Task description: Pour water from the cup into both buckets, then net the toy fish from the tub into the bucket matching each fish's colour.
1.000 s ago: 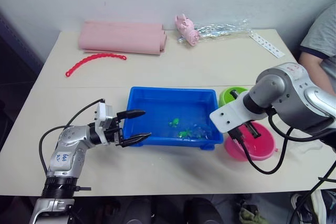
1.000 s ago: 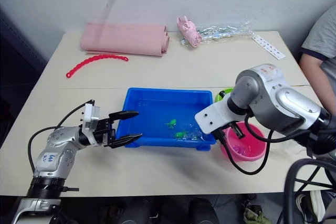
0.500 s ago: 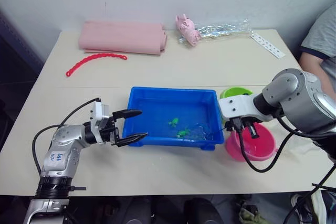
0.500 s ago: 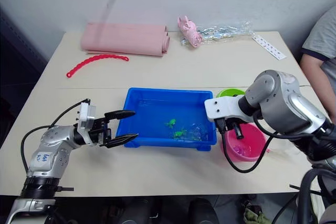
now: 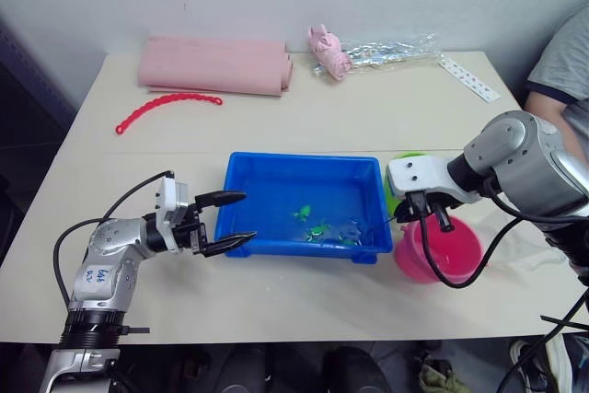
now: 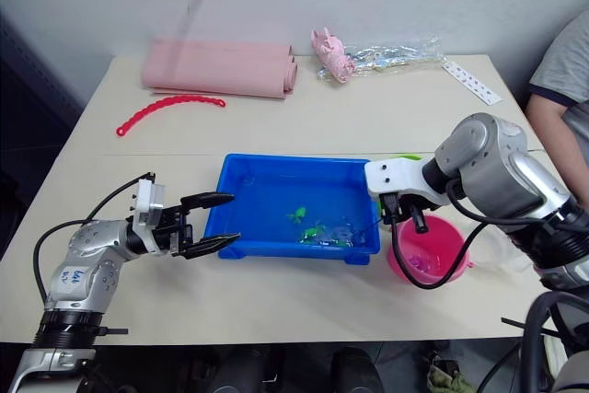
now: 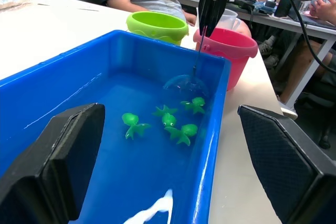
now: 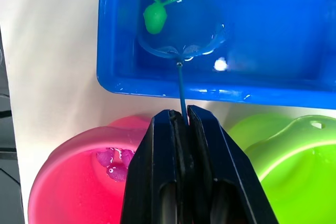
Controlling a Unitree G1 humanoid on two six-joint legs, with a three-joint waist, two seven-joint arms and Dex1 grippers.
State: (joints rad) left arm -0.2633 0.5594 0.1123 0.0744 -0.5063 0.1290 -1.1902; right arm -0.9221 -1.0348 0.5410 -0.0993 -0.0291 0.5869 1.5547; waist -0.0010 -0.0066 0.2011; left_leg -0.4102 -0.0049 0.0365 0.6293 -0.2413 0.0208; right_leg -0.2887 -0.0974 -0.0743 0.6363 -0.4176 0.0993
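Netting phase, well along. Right gripper is pinched tight on the thin stick of the net, whose blue hoop is dipped in the water at the right end of the blue tub, beside a green toy fish. The tub sits mid-table; the left wrist view shows four green fish clustered near the hoop and no pink ones in the water. Pink bucket stands just right of the tub's near right corner, with magenta fish lying at its bottom — so the pink sorting looks done or nearly so, as a judgement from what lies where. Lime green bucket stands just behind the pink one, touching or nearly touching the tub's right wall; what shows of its inside holds no fish, though its bottom is mostly hidden. Left gripper hovers at the tub's left wall with its fingers spread wide, holding nothing, one finger over the rim and one at the near left corner — apparently positioned to steady the tub. A clear cup stands to the right of the pink bucket; pouring judged finished, though water in the buckets cannot be confirmed. Remaining: lift each green fish and carry it to the green bucket.
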